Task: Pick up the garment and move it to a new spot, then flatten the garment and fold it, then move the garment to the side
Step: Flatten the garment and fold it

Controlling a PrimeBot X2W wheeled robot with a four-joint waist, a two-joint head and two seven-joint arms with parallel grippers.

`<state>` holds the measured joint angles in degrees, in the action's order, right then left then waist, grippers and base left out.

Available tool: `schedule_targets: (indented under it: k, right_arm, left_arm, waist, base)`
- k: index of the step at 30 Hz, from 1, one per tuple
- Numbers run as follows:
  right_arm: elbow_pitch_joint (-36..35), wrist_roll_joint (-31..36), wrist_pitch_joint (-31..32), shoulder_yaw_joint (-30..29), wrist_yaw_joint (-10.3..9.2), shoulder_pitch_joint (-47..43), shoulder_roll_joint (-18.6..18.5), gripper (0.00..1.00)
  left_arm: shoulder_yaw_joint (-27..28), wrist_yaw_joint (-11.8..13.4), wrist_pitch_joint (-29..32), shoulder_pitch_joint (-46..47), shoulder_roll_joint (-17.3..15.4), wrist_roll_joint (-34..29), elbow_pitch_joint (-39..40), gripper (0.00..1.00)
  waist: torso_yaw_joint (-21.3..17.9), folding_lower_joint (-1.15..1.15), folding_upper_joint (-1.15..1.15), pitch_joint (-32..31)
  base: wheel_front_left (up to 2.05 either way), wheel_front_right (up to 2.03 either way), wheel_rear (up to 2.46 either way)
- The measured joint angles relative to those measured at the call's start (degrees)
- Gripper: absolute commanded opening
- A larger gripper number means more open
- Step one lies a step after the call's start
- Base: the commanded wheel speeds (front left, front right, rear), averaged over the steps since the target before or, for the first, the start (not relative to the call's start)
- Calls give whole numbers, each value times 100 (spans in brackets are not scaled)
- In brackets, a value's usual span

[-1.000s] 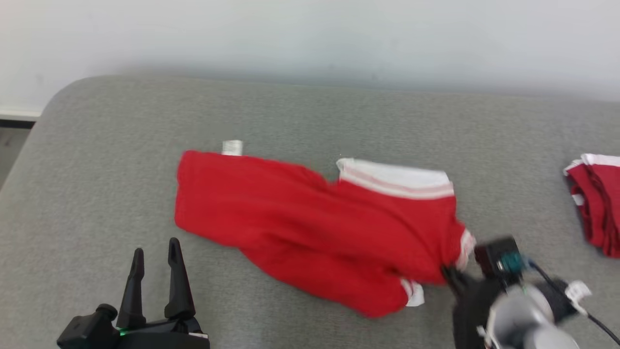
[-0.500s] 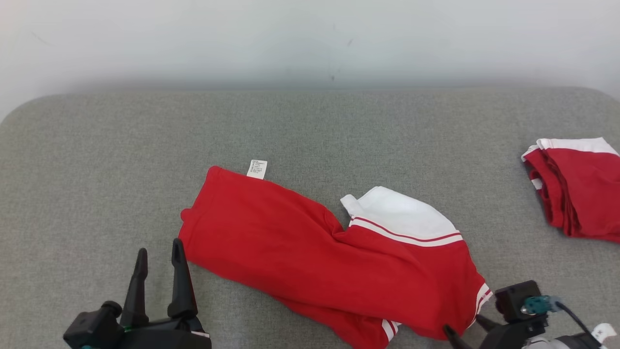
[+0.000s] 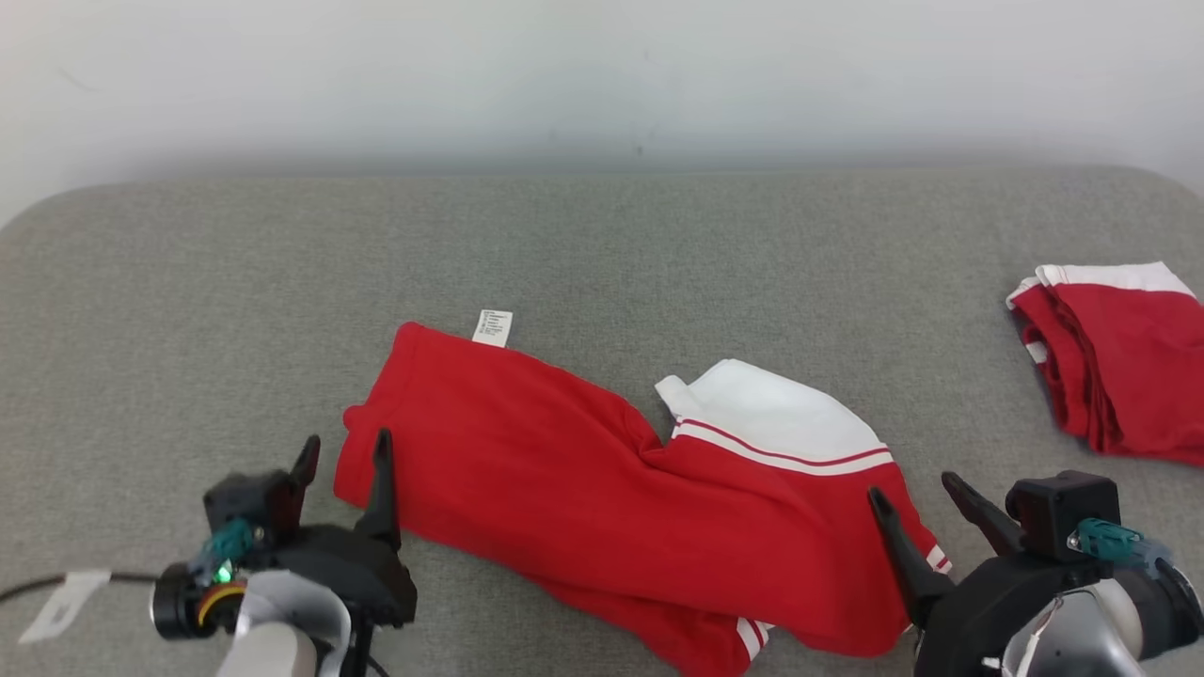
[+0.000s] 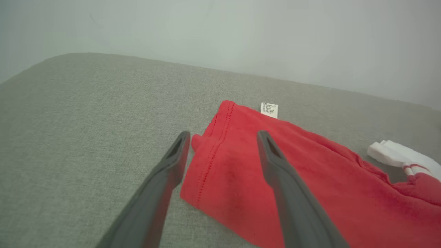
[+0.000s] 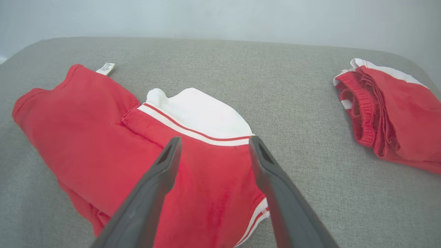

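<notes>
- Garment (image 3: pixel 602 470) lies rumpled, well left of the folded red pile (image 3: pixel 1119 367); we judge flattening is in hand.
- Our left pincer (image 3: pixel 345 440), at the end farthest from that pile, and right pincer (image 3: pixel 911 486), nearest it, both gape empty.
- Next, we think: pinch both ends, pull apart.

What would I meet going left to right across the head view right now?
left gripper, open → red garment, lying loosely spread → right gripper, open → folded red garment at the right edge
</notes>
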<state>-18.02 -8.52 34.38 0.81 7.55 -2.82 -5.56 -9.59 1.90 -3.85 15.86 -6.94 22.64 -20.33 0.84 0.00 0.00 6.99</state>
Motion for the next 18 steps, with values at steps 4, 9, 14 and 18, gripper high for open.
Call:
schedule_targets:
  k: [4,9,14,18]
  right_arm:
    - [137,7,-424,196,0,179,100,100]
    - [354,65,-900,423,0,381,175,100]
    - [537,55,-1182,614,0,539,214,100]
    - [656,53,-1414,648,0,635,237,100]
  left_arm:
    - [-99,12,225,553,-136,-160,-474,100]
    - [-199,8,398,1297,-432,-409,-1055,100]
    - [-215,-23,746,1768,-649,-487,-1674,100]
    - [-226,21,924,2041,-759,-492,-2058,100]
  waist:
    - [-131,0,0,120]
    - [-375,1,0,328]
    - [-698,1,0,554]
    - [-1010,1,0,793]
  base:
    - [0,0,0]
    - [0,0,0]
    - [0,0,0]
    - [0,0,0]
